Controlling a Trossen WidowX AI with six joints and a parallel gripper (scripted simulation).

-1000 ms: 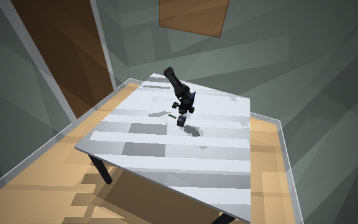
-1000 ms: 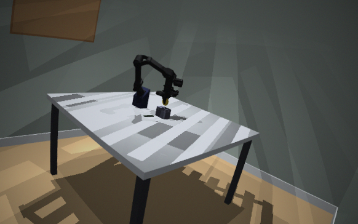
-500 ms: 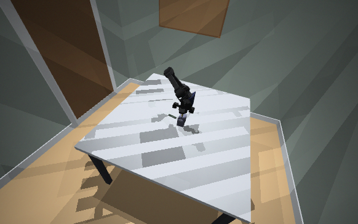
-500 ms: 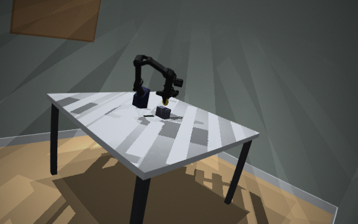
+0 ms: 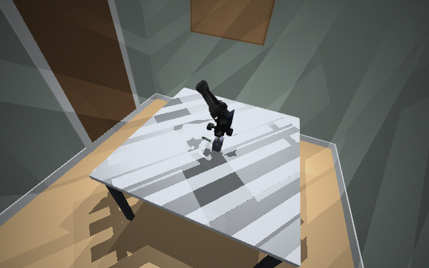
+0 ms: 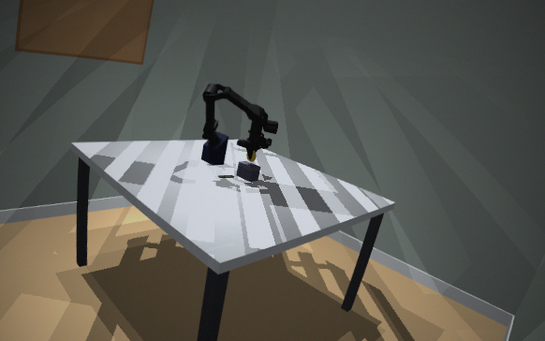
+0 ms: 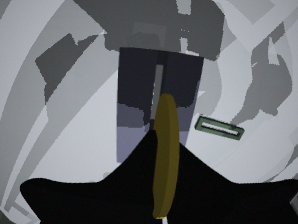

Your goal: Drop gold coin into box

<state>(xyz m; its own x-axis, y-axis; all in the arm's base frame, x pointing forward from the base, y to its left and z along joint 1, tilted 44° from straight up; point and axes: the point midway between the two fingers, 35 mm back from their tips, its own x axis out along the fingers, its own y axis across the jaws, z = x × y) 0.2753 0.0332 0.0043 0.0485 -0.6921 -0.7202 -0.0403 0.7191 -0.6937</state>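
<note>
My gripper (image 6: 251, 154) (image 7: 156, 136) is shut on the gold coin (image 6: 251, 158) (image 7: 167, 117), which hangs on edge just above the grey box (image 5: 217, 146) (image 6: 248, 171) (image 7: 135, 82). In the wrist view the slot (image 7: 157, 90) runs along the lid, and the coin's far end overlaps the slot's near part, slightly to its right. The coin and slot run nearly parallel, with a small tilt between them. Whether the coin's lower edge touches the lid cannot be told. The dark-green holder (image 5: 206, 138) (image 6: 226, 176) (image 7: 220, 128) is empty, to the right of the box in the wrist view.
The white table (image 5: 155, 184) (image 6: 211, 229) carries the box, the holder and the arm's dark-blue base (image 5: 231, 116) (image 6: 215, 150). The holder lies flat close beside the box. Striped shadows cross the table and the box lid.
</note>
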